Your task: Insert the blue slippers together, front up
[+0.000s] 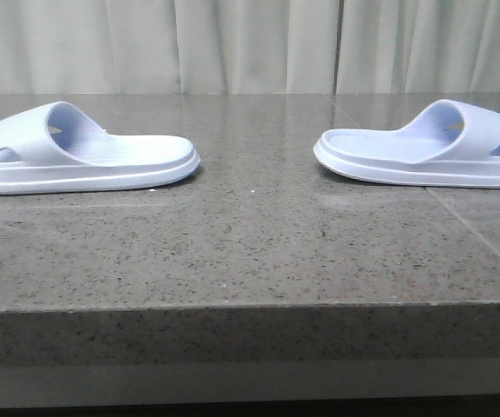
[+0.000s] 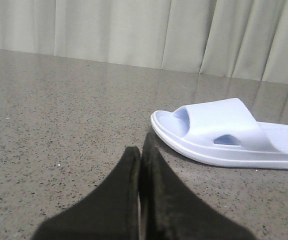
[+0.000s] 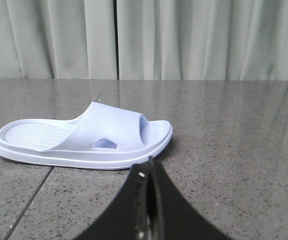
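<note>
Two pale lavender-blue slippers lie sole-down and apart on the grey stone table. In the front view one slipper (image 1: pixel 76 156) is at the left and the other slipper (image 1: pixel 432 152) at the right, their heel ends facing each other. Neither gripper shows in the front view. In the left wrist view my left gripper (image 2: pixel 140 150) is shut and empty, its tips just short of the toe end of a slipper (image 2: pixel 224 132). In the right wrist view my right gripper (image 3: pixel 149 165) is shut and empty, close to the toe end of a slipper (image 3: pixel 89 137).
The speckled stone table (image 1: pixel 250 252) has a front edge low in the front view and a tile seam (image 1: pixel 476 234) under the right slipper. Pale curtains (image 1: pixel 250 43) hang behind the table's far edge.
</note>
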